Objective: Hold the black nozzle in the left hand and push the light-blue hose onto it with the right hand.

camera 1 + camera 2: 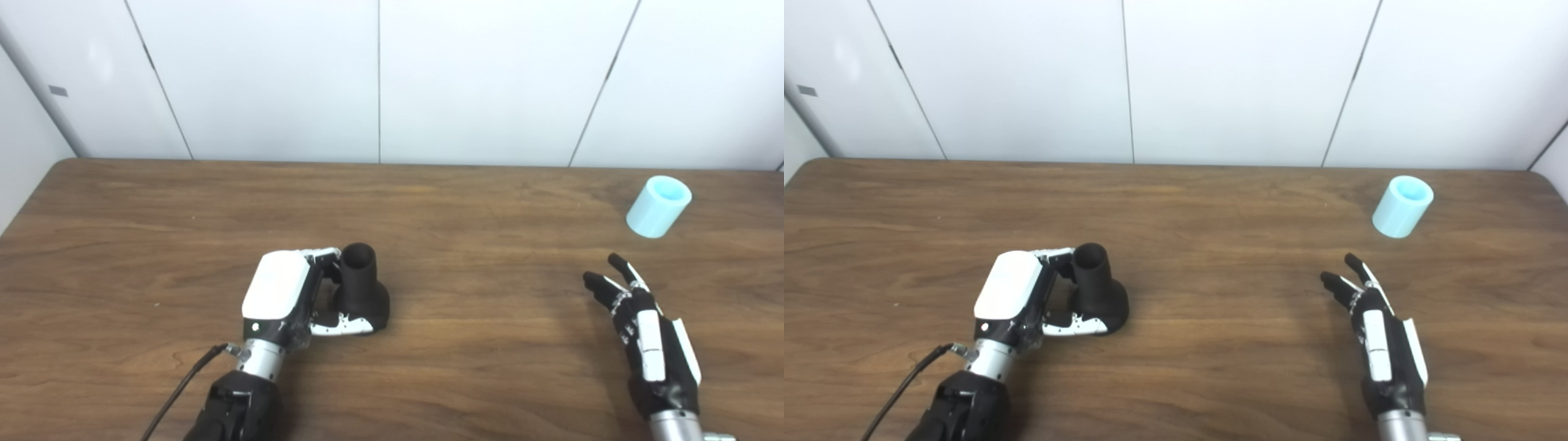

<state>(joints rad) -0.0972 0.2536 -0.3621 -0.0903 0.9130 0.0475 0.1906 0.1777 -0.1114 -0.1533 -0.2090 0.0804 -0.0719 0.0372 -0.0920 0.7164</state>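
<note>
Standing upright on the wooden table (429,202), the black nozzle (362,288) sits left of centre, at about 7 o'clock from the middle of the tabletop. Its long axis runs up and down: the wide flared base is on the wood and the narrower round mouth opens upward, tipped slightly toward 12 o'clock. The left hand (288,300) is wrapped around it from the 9 o'clock side, with fingers (321,254) curled against the neck and the thumb (340,326) lying along the base, so the hand grips the nozzle.

The light-blue hose (658,206), a short stubby tube, stands well apart at about 2 o'clock, near the far right edge of the table. It stands upright on one end, its long axis running up and down, with the open end facing straight up. The right hand (643,324) is at 4 o'clock, empty, with its fingers (618,263) spread and stretched toward the hose but not touching it.
</note>
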